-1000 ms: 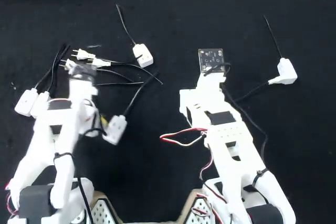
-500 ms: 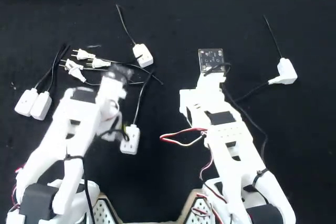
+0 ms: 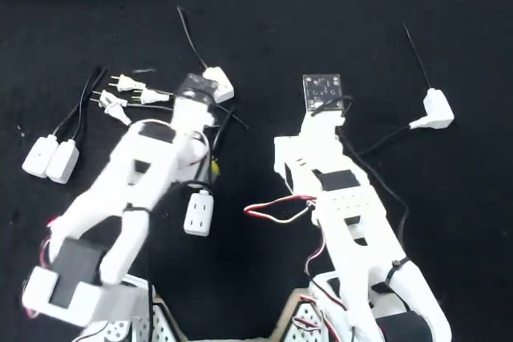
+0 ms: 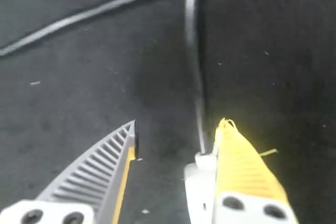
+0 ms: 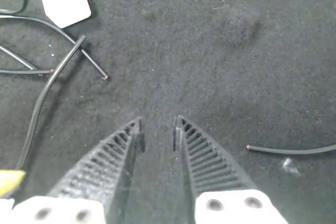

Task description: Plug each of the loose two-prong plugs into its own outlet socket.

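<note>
The outlet socket [image 3: 198, 215] nearest us lies flat on the black table [image 3: 264, 30] between the two arms. It is white and blocky, with its slots facing up and its black cable [image 4: 191, 61] running away from one end. The left pincer [image 4: 178, 124] hangs released over that cable end. Its grey finger stands well off and its yellow finger [image 4: 239, 161] sits just beside the socket, with nothing clamped.

We judge this socket ready, and fetching a plug the job in hand. Three loose two-prong plugs [image 3: 128, 83] lie close together toward the far left of the table, with white bodies, bare prongs and thin black leads that cross.

To do this well, we should first lift clear of the cable so it cannot drag the socket round. Then we take one plug by its body, leaving the prongs free, and ease its lead away from its neighbour's.

The right pincer [image 5: 157, 120] is slightly parted and empty, low over bare table. A second socket [image 3: 218, 84] lies just beside the left arm's far end.
</note>
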Available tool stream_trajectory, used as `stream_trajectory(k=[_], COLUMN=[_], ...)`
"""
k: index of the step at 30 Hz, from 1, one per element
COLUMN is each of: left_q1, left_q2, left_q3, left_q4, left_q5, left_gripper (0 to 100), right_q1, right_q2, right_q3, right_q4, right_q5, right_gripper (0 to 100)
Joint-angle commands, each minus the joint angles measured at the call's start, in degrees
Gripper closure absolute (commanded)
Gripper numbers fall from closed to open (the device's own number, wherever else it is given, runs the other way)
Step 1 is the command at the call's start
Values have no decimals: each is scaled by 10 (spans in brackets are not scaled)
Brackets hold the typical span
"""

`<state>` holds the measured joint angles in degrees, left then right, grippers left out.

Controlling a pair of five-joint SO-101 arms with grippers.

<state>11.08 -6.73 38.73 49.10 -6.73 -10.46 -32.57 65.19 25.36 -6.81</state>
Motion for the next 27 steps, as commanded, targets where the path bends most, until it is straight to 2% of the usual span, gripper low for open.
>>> stream_trajectory(k=[1,8,16,21,27], left_q1=[7,-59,-153,-174,-173], left_q2=[35,66,66,65,65], left_q3=[-29,-28,-63,-63,-57], left_q4=[-32,-32,85,110,156], left_q5=[6,6,5,1,-43], left_gripper=[755,755,755,755,755], right_q1=[5,5,-11,-26,-26], right_q2=[-2,-2,-2,-2,-4], right_q3=[-5,-6,-6,-3,-3], right_q4=[-14,-14,-12,-12,-11], right_q5=[-6,-6,-6,-5,-5], right_gripper=[906,906,906,906,906])
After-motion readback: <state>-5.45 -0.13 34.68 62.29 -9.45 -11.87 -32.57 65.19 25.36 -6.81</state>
